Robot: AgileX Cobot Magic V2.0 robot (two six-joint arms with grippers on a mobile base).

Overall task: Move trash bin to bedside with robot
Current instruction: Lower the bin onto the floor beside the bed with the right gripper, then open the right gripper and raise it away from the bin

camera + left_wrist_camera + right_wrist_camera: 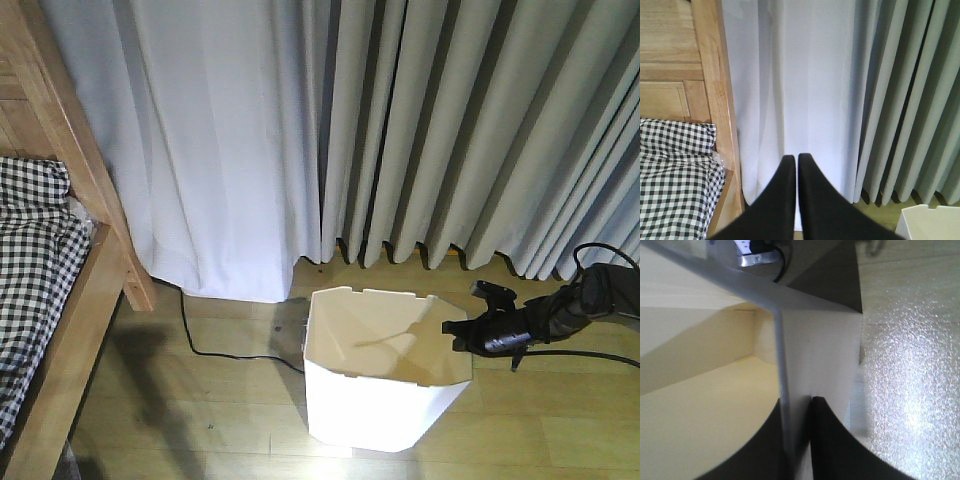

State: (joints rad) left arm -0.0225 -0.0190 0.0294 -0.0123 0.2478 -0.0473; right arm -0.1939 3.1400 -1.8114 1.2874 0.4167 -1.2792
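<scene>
The white trash bin [375, 395] stands on the wooden floor [220, 410] in front of the grey curtains [450, 130]. It is well apart from the wooden bed frame [95, 200] with the black-and-white checked bedding [35, 260], which sits at the left side of the front view. So the bin is not at the bedside yet.

The right gripper [458, 328] has the bin's rim on its right side. In the right wrist view the thin white wall [782, 390] runs between the two black fingers [827, 440], so the gripper looks pinched on the bin wall [805, 350]. The grab seems done.

The left gripper [793, 159] has its two fingers pressed together with nothing between them. It points at the white curtain [805, 75] next to the bed post [715, 75].

What looks left to do is the main part: the robot has to pull or carry the bin across the floor to the bed and let go there. A black cable [215, 350] lies on the floor between the bin and the bed, and the bin could catch on it
</scene>
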